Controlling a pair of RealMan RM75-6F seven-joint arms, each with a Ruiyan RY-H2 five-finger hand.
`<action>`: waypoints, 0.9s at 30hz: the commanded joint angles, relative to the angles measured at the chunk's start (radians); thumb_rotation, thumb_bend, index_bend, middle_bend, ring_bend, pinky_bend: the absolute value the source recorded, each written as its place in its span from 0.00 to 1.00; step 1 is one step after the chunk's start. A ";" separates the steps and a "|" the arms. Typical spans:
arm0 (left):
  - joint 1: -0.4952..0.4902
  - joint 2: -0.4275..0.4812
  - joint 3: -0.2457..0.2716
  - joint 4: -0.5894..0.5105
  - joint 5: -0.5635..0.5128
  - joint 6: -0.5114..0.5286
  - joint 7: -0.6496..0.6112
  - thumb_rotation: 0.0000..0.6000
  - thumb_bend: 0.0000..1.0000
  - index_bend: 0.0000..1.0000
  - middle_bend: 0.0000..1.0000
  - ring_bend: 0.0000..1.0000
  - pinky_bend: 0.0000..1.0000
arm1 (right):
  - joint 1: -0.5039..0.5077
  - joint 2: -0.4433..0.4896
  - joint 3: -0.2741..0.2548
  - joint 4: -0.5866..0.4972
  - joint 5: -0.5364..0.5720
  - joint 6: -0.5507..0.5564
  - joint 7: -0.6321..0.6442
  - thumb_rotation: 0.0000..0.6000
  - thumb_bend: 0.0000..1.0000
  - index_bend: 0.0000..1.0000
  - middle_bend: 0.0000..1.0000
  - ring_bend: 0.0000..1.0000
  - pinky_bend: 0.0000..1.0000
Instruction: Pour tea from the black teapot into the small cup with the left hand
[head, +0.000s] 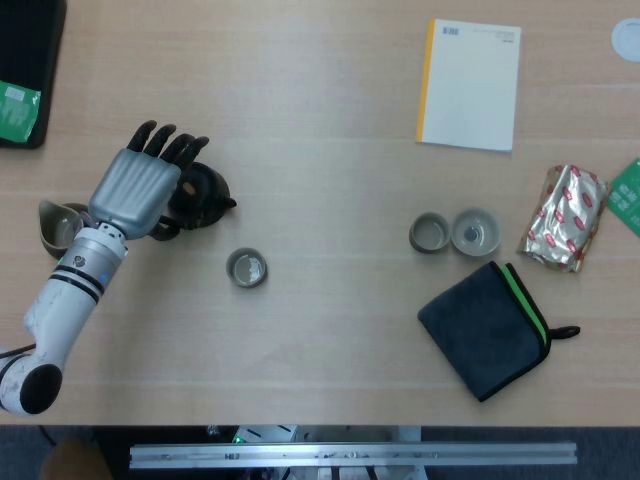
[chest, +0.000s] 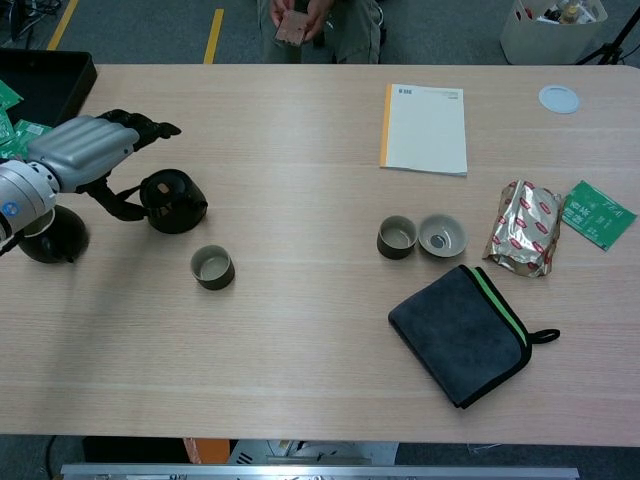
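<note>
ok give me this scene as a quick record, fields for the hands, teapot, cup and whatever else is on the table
left hand: holds the teapot by its handle
right hand: not in view
teapot: black, upright
cup: small, upright, right of and nearer than the teapot
other cups: pair mid-table
pitcher: dark, under the left arm
cloth: dark, green edge
notebook: far side
foil pack: right

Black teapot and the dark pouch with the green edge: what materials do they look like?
Black teapot: likely glazed ceramic or cast iron; dark, smooth, with a slight sheen. It cannot be told apart further. Dark pouch: looks like soft fabric, matte and slightly fuzzy, with a green strip along one edge and a small black loop.
</note>
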 joint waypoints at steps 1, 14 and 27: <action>-0.001 -0.004 -0.003 -0.004 -0.005 0.008 0.003 1.00 0.13 0.03 0.13 0.05 0.06 | 0.000 0.000 0.000 0.001 0.000 0.000 0.001 1.00 0.05 0.33 0.32 0.20 0.24; 0.025 0.071 0.032 -0.081 -0.004 0.034 -0.003 1.00 0.13 0.13 0.18 0.09 0.06 | 0.012 -0.002 0.000 -0.008 -0.011 -0.011 -0.009 1.00 0.05 0.33 0.32 0.20 0.24; 0.077 0.065 0.077 -0.068 0.184 0.125 -0.154 1.00 0.13 0.34 0.35 0.22 0.06 | 0.013 -0.003 -0.004 -0.004 -0.017 -0.010 -0.004 1.00 0.05 0.33 0.32 0.20 0.24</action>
